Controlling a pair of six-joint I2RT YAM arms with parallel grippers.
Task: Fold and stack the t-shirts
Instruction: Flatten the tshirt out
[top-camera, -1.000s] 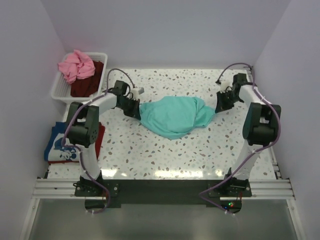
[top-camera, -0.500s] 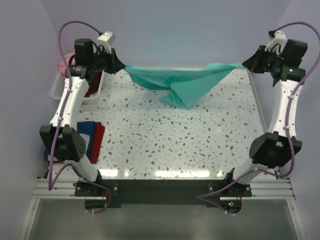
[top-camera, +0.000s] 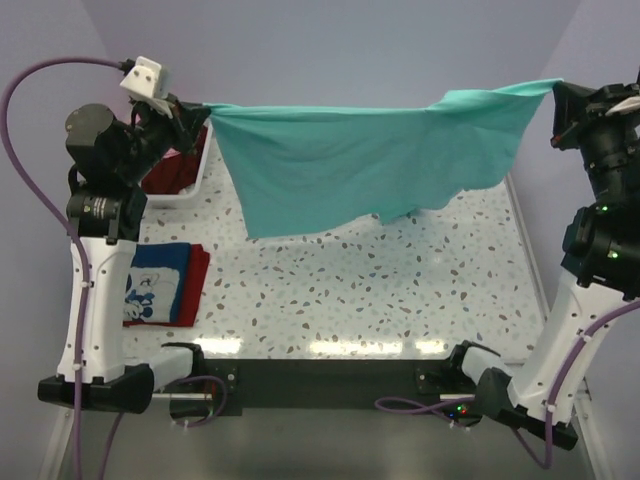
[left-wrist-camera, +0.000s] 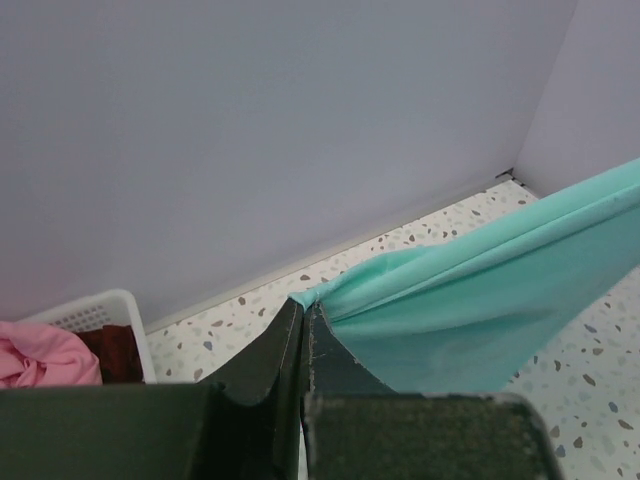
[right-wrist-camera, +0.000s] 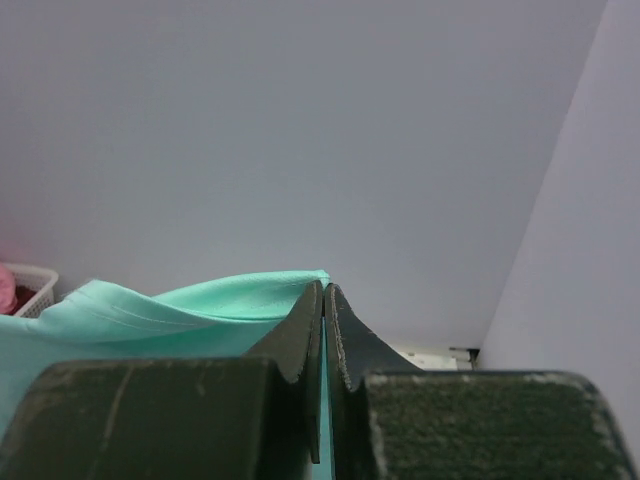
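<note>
The teal-green t-shirt (top-camera: 350, 165) hangs stretched in the air between my two raised grippers, its lower edge well above the table. My left gripper (top-camera: 200, 108) is shut on its left top corner; in the left wrist view (left-wrist-camera: 303, 305) the cloth (left-wrist-camera: 470, 300) is pinched at the fingertips. My right gripper (top-camera: 556, 92) is shut on the right top corner; in the right wrist view (right-wrist-camera: 323, 290) the cloth (right-wrist-camera: 180, 310) runs between the jaws. A blue printed t-shirt (top-camera: 150, 290) lies folded on a red one (top-camera: 198, 285) at the left table edge.
A white slatted basket (top-camera: 190, 185) stands at the back left behind my left arm, holding a dark maroon shirt (top-camera: 165, 172). The left wrist view shows the basket (left-wrist-camera: 90, 312) with a pink shirt (left-wrist-camera: 40, 358) in it. The speckled table (top-camera: 380, 290) lies below.
Both arms have risen and spread apart, lifting the teal shirt off the table from a crumpled heap until it hangs stretched flat between them.
</note>
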